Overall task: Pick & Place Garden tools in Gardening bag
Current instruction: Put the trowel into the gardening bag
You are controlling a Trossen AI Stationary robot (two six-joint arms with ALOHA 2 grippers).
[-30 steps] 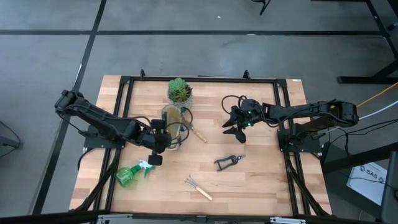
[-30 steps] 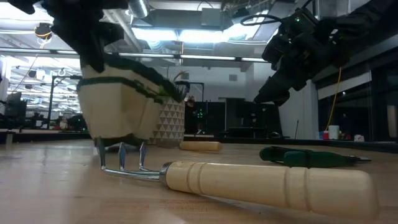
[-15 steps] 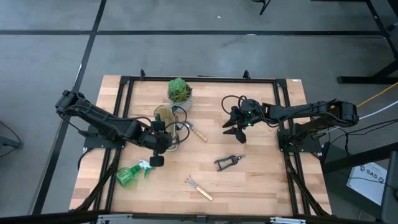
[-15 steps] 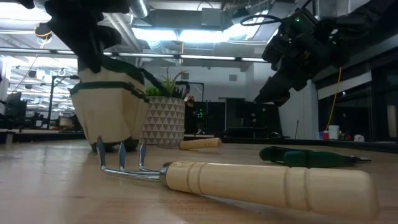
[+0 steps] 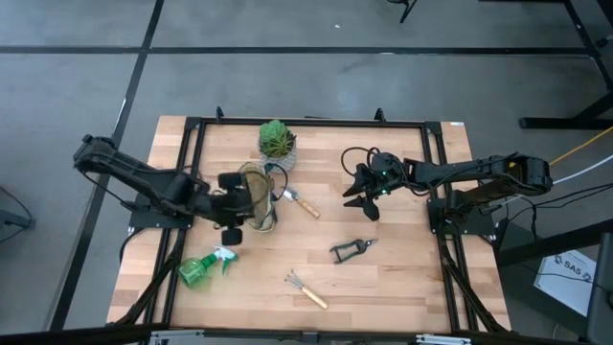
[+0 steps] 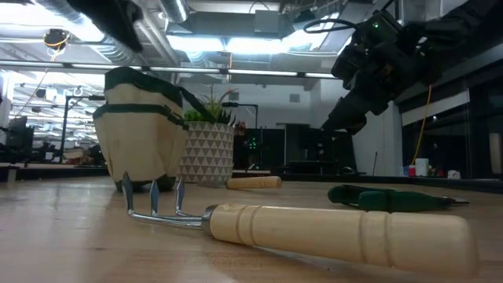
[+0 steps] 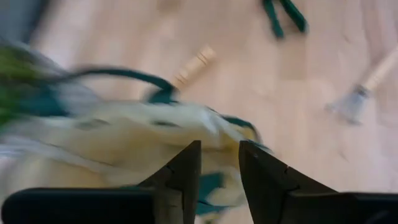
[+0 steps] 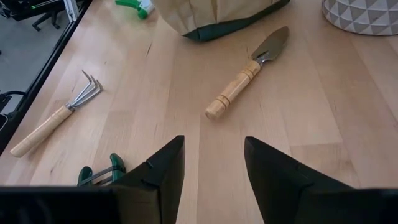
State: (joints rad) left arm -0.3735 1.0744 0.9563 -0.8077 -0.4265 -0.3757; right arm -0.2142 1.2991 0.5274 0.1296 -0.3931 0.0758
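Two dark, matte six-joint arms, each built of slim tubular links joined by bulkier rounded joint housings. Left gripper (image 7: pixel 219 171): two flat black fingers (image 7: pixel 184 180) with squared, tapering tips. Right gripper (image 8: pixel 211 168): two broad black fingers (image 8: pixel 163 171) with angular, faceted faces. A small green indicator light glows on the right wrist housing, where thin black cables loop. Each arm rises from a black base bracket

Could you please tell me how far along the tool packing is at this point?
Nothing looks packed yet. The trowel, pruning shears, mini rake and spray bottle all lie on the table. The left gripper is at the gardening bag; the right gripper hovers empty, jaws open.
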